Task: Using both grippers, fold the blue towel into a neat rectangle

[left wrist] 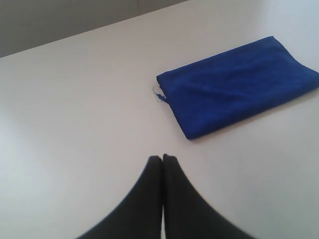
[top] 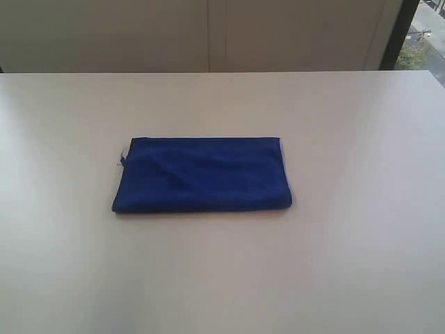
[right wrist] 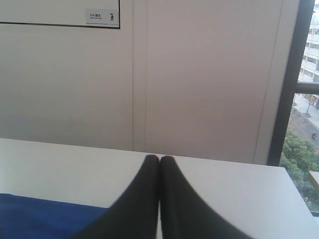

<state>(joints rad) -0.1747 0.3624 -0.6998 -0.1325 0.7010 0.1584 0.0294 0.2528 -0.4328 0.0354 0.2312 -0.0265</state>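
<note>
The blue towel [top: 201, 175] lies folded into a flat rectangle at the middle of the white table [top: 348, 264], a loose thread at its left edge. In the left wrist view the towel [left wrist: 237, 84] lies well beyond my left gripper [left wrist: 162, 157], whose black fingers press together with nothing between them. My right gripper [right wrist: 159, 158] is likewise shut and empty, raised above the table, with a strip of the towel [right wrist: 45, 216] beside its fingers. Neither gripper shows in the exterior view.
The table's far edge [top: 222, 72] meets a pale wall with panels. A dark window frame [right wrist: 286, 99] stands at the far right, with trees and buildings outside. A small sign [right wrist: 101, 16] hangs on the wall.
</note>
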